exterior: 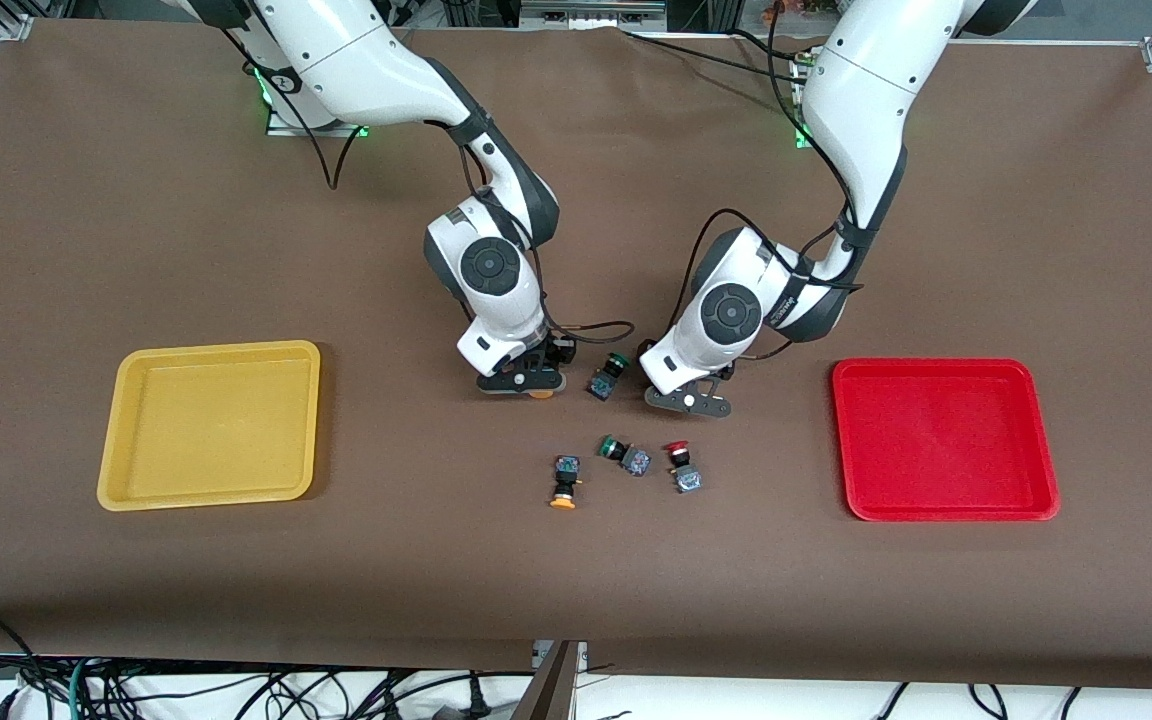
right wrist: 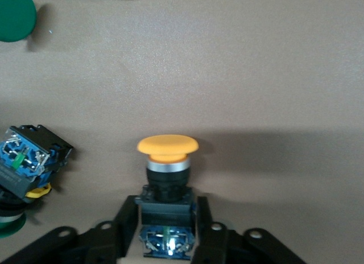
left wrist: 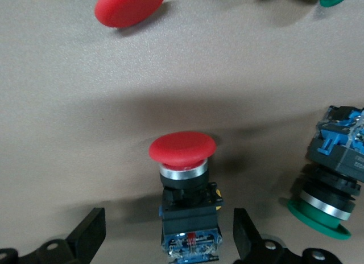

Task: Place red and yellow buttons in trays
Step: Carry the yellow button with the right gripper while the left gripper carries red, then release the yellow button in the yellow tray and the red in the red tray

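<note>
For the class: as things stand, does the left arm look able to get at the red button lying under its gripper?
Probably yes. The left gripper is open and straddles the red button, one finger on each side of its body, with bare table between. The green button lies beside it, outside the fingers, so nothing seems to block the closing.

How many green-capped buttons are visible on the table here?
2. One green button lies between the two grippers; the other green button lies nearer the front camera, between the loose yellow one and the loose red one. None seems hidden.

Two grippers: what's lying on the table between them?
Between the right gripper and left gripper, the front view shows one green-capped push-button switch lying on the brown table.
</note>
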